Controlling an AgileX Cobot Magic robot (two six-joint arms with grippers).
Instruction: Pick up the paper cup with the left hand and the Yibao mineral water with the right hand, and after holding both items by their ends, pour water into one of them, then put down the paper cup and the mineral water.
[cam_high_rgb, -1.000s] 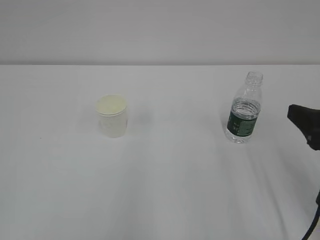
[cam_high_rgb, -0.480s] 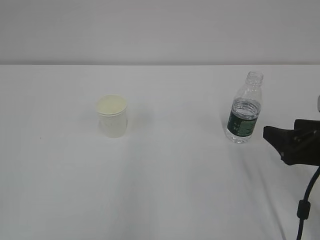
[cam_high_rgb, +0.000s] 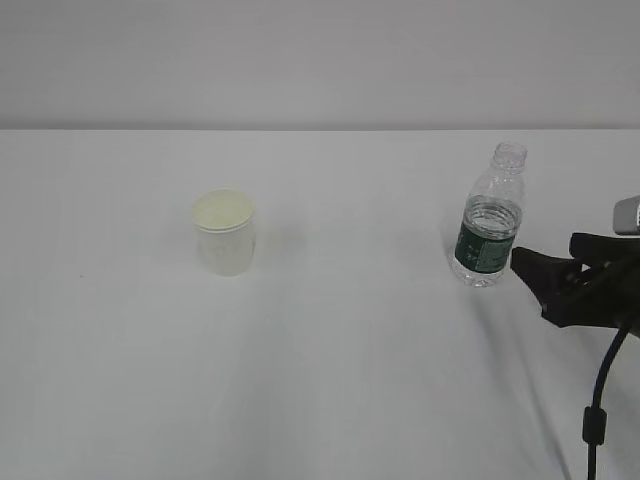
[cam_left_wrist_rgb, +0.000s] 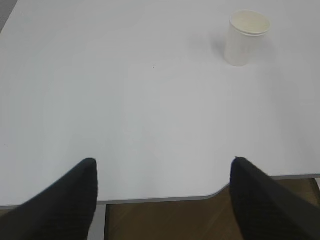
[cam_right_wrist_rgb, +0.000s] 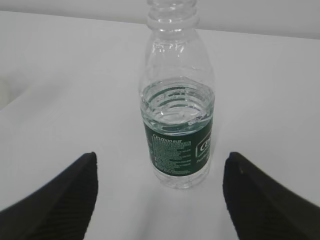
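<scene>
Now the right gripper (cam_high_rgb: 540, 275) is seen further leftward than a second ago — from the right edge of the exterior view it has been brought just beside the Yibao mineral water (cam_high_rgb: 489, 216), its jaws spread wide and nothing held, the bottle framed upright between them in the right wrist view though not touched. Neither the bottle, standing on the right of the desk (cam_high_rgb: 350, 380), nor the paper cup (cam_high_rgb: 225, 232), upright on the left, has been shifted. The left gripper (cam_left_wrist_rgb: 165, 200) is held wide open and empty near the desk's edge — well apart from the cup.
</scene>
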